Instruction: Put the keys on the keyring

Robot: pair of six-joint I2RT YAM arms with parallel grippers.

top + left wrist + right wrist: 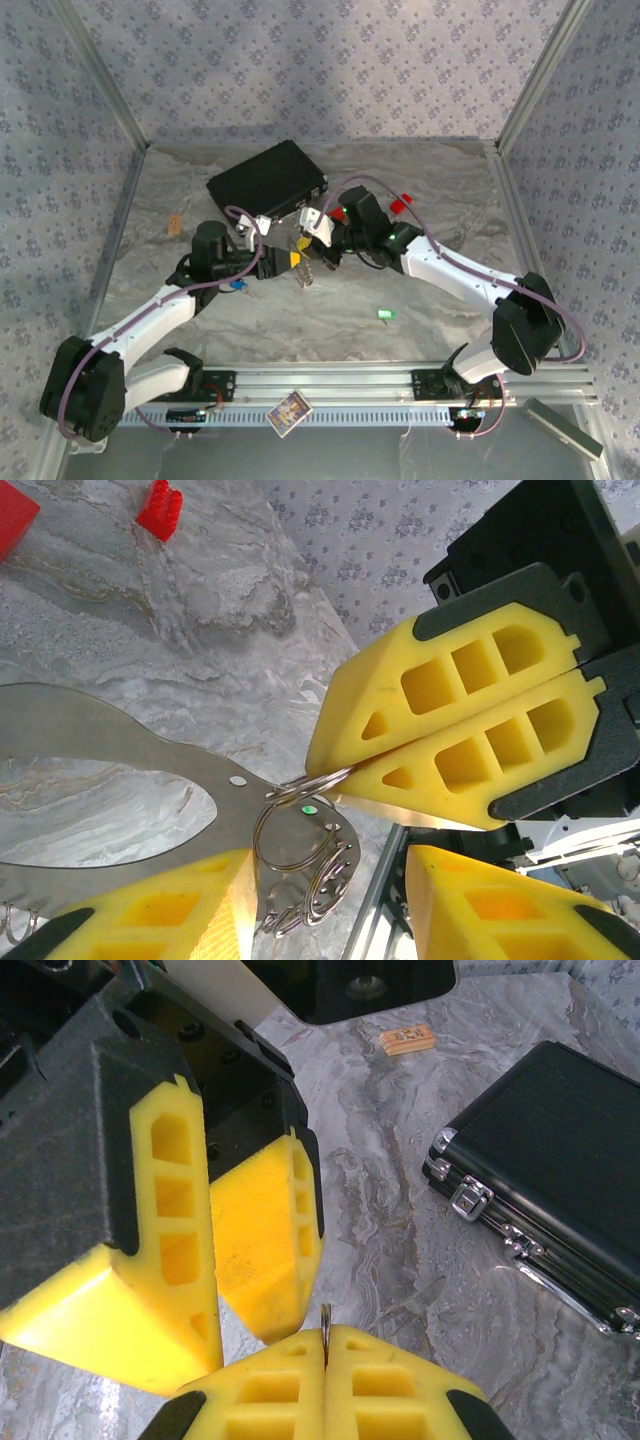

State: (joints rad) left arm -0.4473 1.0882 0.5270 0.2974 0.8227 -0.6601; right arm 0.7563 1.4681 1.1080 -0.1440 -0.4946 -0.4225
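Blue key [238,285] lies on the table [300,335] beside the left arm. Left gripper [330,855] has its jaws apart, one either side of the keyring [258,830]. Right gripper [325,780] is clamped tight on the keyring's wire loop. Green key [385,314] lies well apart, to the right. Advice: pinch the loop steady, part its coil, then fetch a key. No writing is legible.

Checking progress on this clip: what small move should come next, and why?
Probably close the left gripper on the keyring: its fingers stand apart beside it, and the right gripper alone is shut on it. That would likely let the right one release and fetch the green key.
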